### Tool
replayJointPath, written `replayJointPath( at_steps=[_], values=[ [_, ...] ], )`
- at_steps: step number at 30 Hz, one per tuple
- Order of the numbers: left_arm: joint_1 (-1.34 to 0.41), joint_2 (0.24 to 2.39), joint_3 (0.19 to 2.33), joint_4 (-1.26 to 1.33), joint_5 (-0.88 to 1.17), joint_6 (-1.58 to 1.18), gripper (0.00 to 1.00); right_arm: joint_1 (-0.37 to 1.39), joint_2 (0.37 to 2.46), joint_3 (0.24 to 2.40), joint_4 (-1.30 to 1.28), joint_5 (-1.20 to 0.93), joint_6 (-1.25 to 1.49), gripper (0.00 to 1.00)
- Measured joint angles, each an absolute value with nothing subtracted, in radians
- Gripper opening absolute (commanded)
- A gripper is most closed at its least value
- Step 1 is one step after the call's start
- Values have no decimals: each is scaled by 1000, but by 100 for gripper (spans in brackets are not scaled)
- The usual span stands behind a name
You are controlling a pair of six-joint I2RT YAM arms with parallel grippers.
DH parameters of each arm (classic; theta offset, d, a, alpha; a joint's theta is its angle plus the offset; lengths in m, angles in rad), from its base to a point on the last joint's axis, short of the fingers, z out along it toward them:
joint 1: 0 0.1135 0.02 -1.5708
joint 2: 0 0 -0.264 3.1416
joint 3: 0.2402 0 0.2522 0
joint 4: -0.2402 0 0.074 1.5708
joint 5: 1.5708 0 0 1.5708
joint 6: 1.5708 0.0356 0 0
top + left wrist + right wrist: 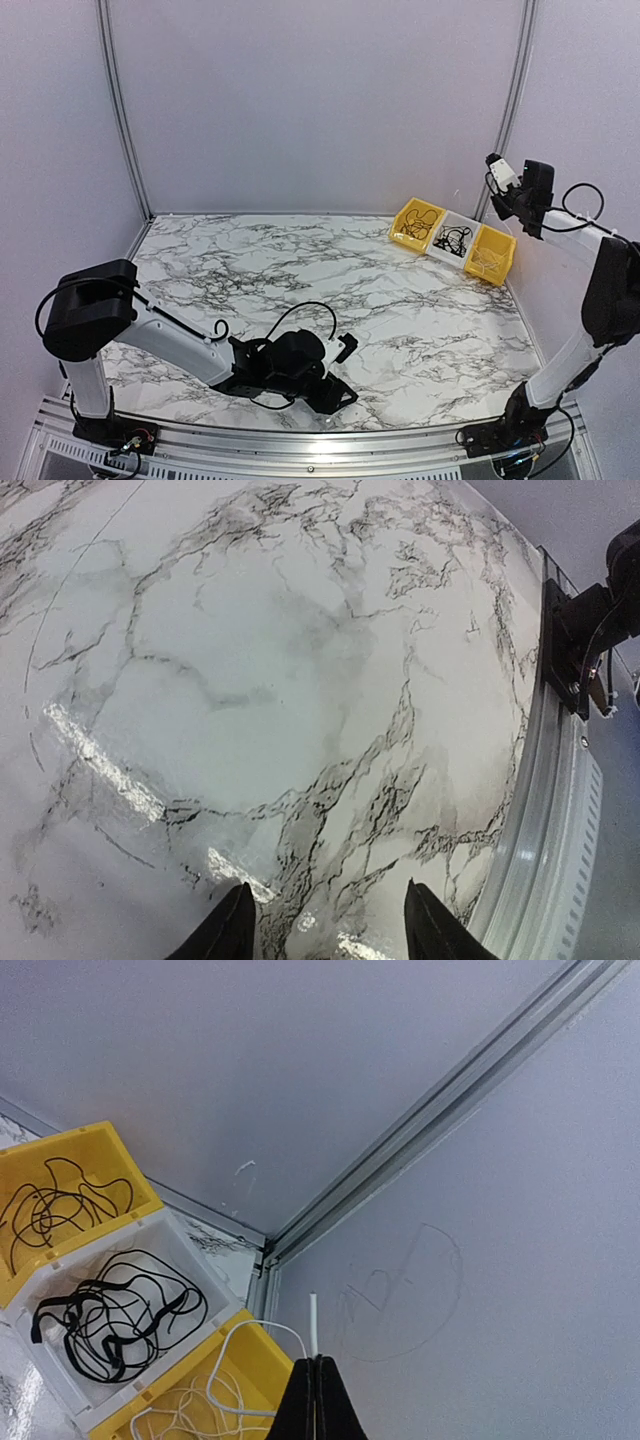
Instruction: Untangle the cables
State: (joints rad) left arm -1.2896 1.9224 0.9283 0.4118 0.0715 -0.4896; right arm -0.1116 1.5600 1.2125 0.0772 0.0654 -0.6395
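1. The left end effector [330, 932] sits low over the worktop [250, 680] with its fingers spread and nothing between them. Its camera sees mostly marble, so it is probably parked out of the other arm's way.
2. Towards the far right corner of the worktop, three bins stand touching in a row.
3. The near yellow bin [255, 1352] holds loose white coils.
4. The white bin [200, 1270] beside it holds the black cables [110, 1320], heaped in one knotted clump. That looks like work already done.
5. The far yellow bin [90, 1145] holds a few thinner black strands [60, 1200] lying more loosely, perhaps ones already sorted.
6. The right end effector [318, 1370] hangs high above the bins near the wall corner. Its fingers are pressed together on a white cable [311, 1320], which loops back down into the near yellow bin.
7. The cable is probably about to be let down into that bin with the other coils.
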Motion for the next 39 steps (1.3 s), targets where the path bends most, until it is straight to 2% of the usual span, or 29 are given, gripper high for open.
replayJointPath(
  at_steps=[15, 19, 33, 35, 39],
  values=[
    [-1290, 1939, 940, 414, 88, -487, 53, -185, 1455, 1056, -150, -179, -418, 0],
    [-1290, 1950, 954, 414, 96, -485, 53, -185, 1475, 1065, -178, -147, -413, 0],
    [-1290, 1950, 957, 412, 97, -486, 52, -197, 1795, 1270, -202, 92, -457, 0],
    [-1290, 1951, 958, 412, 97, -486, 52, -197, 1829, 1309, -202, 101, -466, 5],
    [-1290, 1958, 968, 408, 97, -486, 52, -197, 1897, 1383, -216, 104, -472, 29]
  ],
)
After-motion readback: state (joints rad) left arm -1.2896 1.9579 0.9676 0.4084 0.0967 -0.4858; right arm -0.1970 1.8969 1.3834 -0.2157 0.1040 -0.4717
